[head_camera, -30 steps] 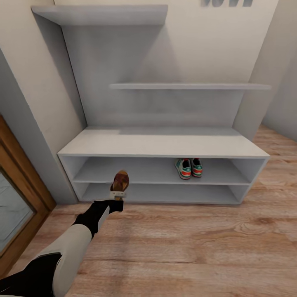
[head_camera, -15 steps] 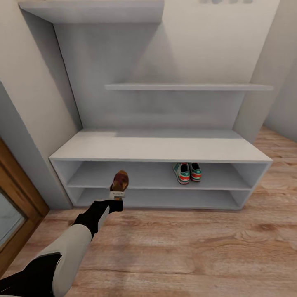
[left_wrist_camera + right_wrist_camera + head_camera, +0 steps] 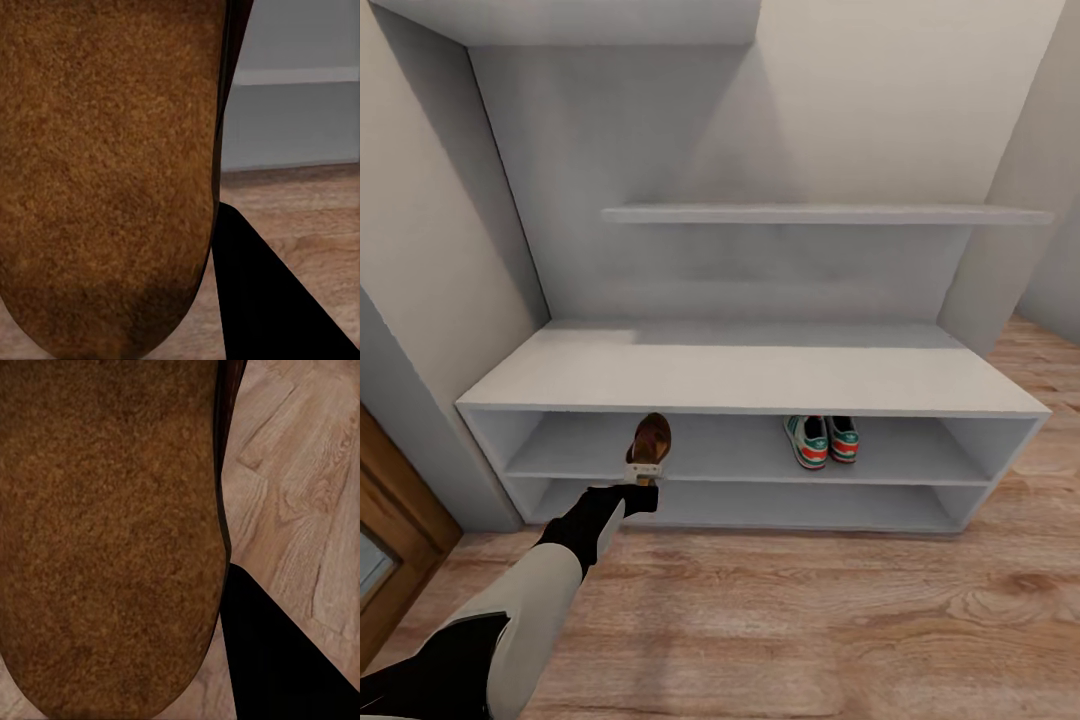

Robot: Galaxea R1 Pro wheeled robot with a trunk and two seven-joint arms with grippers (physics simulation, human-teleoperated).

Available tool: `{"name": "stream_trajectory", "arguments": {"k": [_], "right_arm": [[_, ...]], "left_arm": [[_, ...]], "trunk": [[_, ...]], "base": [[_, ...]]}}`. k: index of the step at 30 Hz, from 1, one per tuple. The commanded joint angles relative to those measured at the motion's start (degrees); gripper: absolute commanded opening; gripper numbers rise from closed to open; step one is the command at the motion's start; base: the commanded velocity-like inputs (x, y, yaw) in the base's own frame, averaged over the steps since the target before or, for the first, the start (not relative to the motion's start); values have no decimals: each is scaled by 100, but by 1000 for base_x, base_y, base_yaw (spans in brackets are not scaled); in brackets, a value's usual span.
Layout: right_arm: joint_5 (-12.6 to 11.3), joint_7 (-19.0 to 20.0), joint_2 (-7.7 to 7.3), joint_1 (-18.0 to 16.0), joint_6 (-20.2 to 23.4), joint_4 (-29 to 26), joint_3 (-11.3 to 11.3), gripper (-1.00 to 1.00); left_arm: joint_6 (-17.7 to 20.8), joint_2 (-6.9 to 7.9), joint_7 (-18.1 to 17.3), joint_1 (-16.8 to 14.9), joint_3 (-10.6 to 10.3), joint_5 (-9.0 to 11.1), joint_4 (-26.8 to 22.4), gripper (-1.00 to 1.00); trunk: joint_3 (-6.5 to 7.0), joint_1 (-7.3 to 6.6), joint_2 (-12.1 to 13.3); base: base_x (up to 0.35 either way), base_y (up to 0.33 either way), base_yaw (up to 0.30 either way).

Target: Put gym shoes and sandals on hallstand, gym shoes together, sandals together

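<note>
The pale grey hallstand [image 3: 750, 378] stands straight ahead. Both gym shoes [image 3: 806, 441] [image 3: 844, 438] sit side by side on its upper tier, right of middle. My left gripper [image 3: 644, 468] is shut on a brown sandal [image 3: 651, 440] and holds it upright, in front of the upper tier's left half. In the left wrist view the sandal's tan sole [image 3: 112, 172] is close up beside a dark finger [image 3: 262, 300]. The right wrist view shows the second sandal [image 3: 112, 532] held over the corridor floor [image 3: 300, 472], with a dark finger [image 3: 277, 652] next to it.
A long wall shelf [image 3: 820, 214] juts out above the bench top. A wooden door frame [image 3: 390, 520] and a wall corner stand at the left. Wood plank floor [image 3: 810, 620] stretches between me and the rack. The lower tier [image 3: 800, 505] holds nothing.
The whole view has shifted: the camera has come closer to the hallstand, which looks larger and lower. My left arm keeps its place in the picture, still holding the sandal.
</note>
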Motion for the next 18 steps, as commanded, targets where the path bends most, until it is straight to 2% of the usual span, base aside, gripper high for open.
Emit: {"name": "stream_trajectory", "arguments": {"k": [1,8,11,15,17,18], "right_arm": [[-66,-6,-3,-3,-21,5,2,-100],[-64,-6,-29,-3,-23,5,-3,-100],[-60,-6,-39,-3,-28,5,-46,-100],[-63,0,-44,-3,-19,3,-510,-100],[-65,9,-46,-3,-10,-6,-849,-100],[-65,11,-45,-3,-9,-12,-906,-100]], "left_arm": [[31,-8,-57,-1,48,-79,-14,-100],[32,-8,-57,-2,44,-80,-14,-100],[32,-7,-57,-2,35,-80,-14,-100],[31,-6,-57,-2,40,-76,-14,-100],[31,-6,-57,-2,40,-74,-14,-100],[31,-6,-57,-2,40,-74,-14,-100]], "trunk": [[-5,0,-2],[-5,0,-2],[-5,0,-2],[-5,0,-2],[-5,0,-2],[-5,0,-2]], "base": [[57,0,0],[32,0,0],[259,0,0],[239,0,0],[88,0,0],[55,0,0]]}}
